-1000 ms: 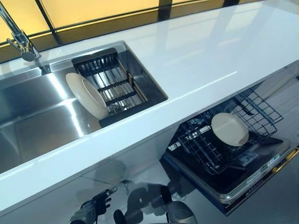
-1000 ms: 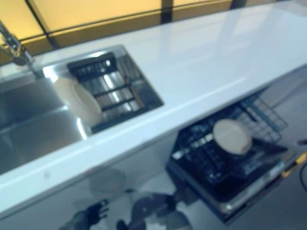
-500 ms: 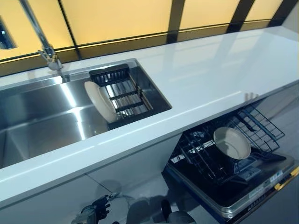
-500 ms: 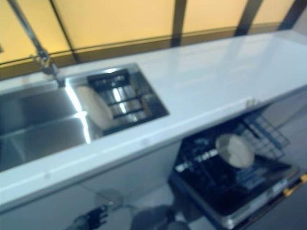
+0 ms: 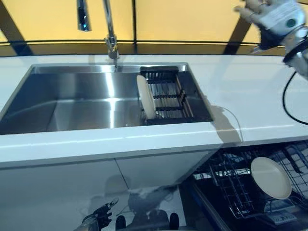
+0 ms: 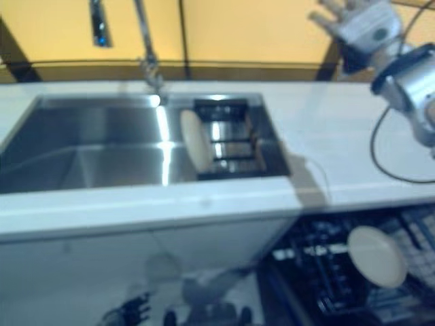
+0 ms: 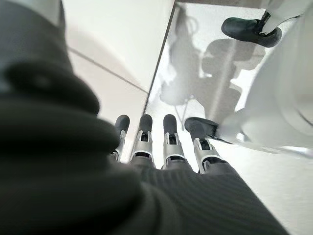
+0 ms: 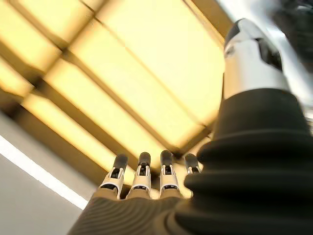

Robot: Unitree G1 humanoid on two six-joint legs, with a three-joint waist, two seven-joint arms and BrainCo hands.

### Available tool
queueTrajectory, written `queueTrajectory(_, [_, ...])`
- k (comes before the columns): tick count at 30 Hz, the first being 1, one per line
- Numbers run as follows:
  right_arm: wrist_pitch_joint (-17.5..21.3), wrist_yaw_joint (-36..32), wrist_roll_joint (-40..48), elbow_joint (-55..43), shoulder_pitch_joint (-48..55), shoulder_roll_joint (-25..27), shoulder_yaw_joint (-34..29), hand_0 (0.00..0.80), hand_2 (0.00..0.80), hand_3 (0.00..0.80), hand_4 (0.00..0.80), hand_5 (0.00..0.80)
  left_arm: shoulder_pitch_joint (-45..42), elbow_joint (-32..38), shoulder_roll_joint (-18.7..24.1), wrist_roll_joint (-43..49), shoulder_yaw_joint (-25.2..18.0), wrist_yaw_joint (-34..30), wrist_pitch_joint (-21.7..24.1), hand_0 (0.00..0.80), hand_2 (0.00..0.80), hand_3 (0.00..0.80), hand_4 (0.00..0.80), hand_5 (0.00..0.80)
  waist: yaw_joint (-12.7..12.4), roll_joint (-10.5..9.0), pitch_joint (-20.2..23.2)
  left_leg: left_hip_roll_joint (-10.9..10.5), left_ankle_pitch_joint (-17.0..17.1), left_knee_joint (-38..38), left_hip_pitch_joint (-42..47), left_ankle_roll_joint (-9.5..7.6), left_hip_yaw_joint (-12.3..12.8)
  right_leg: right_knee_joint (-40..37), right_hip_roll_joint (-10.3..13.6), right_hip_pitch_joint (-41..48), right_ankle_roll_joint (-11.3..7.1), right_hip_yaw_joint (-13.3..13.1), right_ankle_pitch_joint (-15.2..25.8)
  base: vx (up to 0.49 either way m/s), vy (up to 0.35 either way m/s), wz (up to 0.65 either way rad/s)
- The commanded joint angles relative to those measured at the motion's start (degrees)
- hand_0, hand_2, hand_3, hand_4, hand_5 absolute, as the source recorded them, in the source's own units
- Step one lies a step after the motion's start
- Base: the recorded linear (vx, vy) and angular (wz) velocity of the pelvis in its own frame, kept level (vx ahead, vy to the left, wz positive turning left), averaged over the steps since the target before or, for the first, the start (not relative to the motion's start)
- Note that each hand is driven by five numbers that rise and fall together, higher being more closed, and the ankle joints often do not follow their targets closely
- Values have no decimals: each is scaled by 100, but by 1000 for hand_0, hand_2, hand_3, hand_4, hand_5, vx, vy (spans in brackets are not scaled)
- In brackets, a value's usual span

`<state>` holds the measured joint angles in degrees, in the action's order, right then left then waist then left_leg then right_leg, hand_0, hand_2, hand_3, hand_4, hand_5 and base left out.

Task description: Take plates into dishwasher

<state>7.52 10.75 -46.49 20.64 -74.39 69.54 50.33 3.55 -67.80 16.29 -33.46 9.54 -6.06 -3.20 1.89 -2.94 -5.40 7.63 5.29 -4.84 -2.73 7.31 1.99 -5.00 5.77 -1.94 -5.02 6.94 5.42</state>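
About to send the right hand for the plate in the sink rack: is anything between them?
Nothing visible. The right hand is raised, open and empty, above the counter. Only bare counter and the empty part of the sink rack lie between it and the plate, which stands on edge against the rack.

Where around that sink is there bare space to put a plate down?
The white countertop right of the sink is bare, below the raised right hand. The sink's left basin is empty too. Crowded: the drying rack holding a plate, and the dishwasher rack.

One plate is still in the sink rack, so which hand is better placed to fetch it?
Probably right: the right hand is raised open above the counter, near the plate. The left hand hangs low by the cabinet.
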Motion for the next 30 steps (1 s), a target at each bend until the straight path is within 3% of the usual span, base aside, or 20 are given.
queueTrajectory(1, [34, 12, -359, 97, -1172, 113, 438, 0, 0, 0, 0, 0, 409, 6, 207, -341, -102, 70, 77, 0, 0, 0, 0, 0, -183, -341, -520, -9, -157, -16, 75, -140, -38, 0, 355, -52, -436, -124, 79, -64, 38, 26])
queueTrajectory(15, [176, -157, -792, -43, -1365, -444, 791, 0, 0, 0, 0, 0, 448, 192, 265, -482, -142, -63, 170, 0, 0, 0, 0, 0, -510, -334, -1134, -83, 97, -16, -465, -124, -195, 0, 404, -345, -398, 284, 171, -32, 16, 13])
queueTrajectory(30, [-72, -295, -913, -186, -1341, -738, 546, 0, 0, 0, 0, 0, 413, 150, 212, -427, -219, -57, 234, 0, 0, 0, 0, 0, -587, -365, -1155, -123, 52, -16, -400, -147, -188, 0, 449, -230, -405, 357, 124, 4, 1, 2])
